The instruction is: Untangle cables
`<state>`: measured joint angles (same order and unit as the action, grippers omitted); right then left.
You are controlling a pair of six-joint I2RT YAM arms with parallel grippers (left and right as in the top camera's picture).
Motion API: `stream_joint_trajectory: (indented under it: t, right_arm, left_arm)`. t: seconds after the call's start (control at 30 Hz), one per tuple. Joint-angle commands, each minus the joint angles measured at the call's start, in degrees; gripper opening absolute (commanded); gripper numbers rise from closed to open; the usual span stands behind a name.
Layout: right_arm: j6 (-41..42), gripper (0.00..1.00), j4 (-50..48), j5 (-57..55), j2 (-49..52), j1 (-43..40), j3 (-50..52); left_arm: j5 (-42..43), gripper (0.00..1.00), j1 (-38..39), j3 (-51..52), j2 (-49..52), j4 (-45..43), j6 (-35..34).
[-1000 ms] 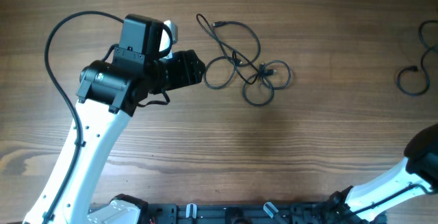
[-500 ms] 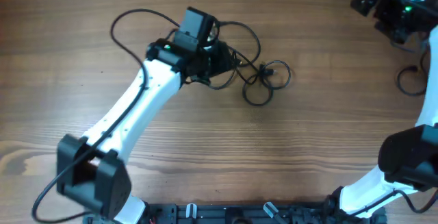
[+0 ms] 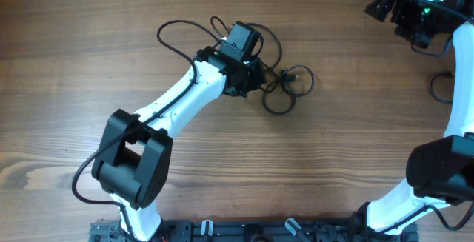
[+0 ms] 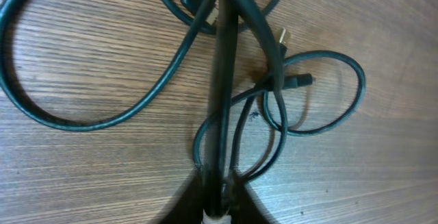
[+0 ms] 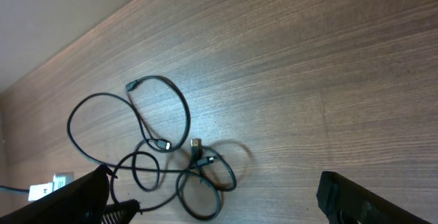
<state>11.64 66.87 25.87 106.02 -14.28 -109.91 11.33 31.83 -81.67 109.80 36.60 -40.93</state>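
The cables (image 3: 287, 88) lie as a knotted black bundle of loops in the middle of the wooden table (image 3: 222, 160). My left gripper (image 3: 254, 77) sits on the bundle's left side. In the left wrist view that gripper (image 4: 219, 200) is shut on a few strands of the cables (image 4: 222, 101), which run straight out from the fingertips; a plug end (image 4: 301, 81) lies among the loops. My right gripper (image 3: 391, 7) hovers at the far right corner, open and empty. In its own view the right gripper (image 5: 222, 207) spreads wide, with a cable tangle (image 5: 168, 159) on the wood ahead.
Another black cable loop (image 3: 444, 86) lies at the table's right edge. The left arm's own thick wire (image 3: 178, 31) arcs over the table behind the left gripper. The table's far edge (image 5: 82, 35) shows in the right wrist view.
My left arm has swung right onto the bundle, and its jaws have shut on cable strands. The right arm has risen into view at the far right corner, still open.
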Motion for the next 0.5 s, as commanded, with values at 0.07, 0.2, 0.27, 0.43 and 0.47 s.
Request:
stream_joint_trajectory:
  t: [0.07, 0.2, 0.27, 0.43, 0.47]
  right_arm:
    - [-1.8, 0.99, 1.1, -0.1, -0.5, 1.3, 0.1]
    - [-10.8, 0.99, 1.1, 6.1, -0.5, 4.5, 0.1]
    - [-15.5, 0.99, 0.9, 8.8, -0.5, 7.7, 0.1]
    - [-16.5, 0.98, -1.9, 8.7, -0.5, 15.7, 0.1]
    - [-15.5, 0.98, -3.4, 8.7, -0.5, 17.9, 0.1]
  left_arm:
    - [-1.5, 0.04, -0.6, -0.7, -0.2, -0.2, 5.6]
    - [9.0, 0.04, -4.5, -6.2, -6.6, 10.4, 18.4]
    - [16.0, 0.04, -8.0, -11.0, -11.7, 20.4, 27.3]
    - [17.8, 0.04, -14.4, -13.0, -22.8, 29.9, 31.5]
    - [17.8, 0.04, -15.5, -13.0, -24.9, 31.2, 31.6]
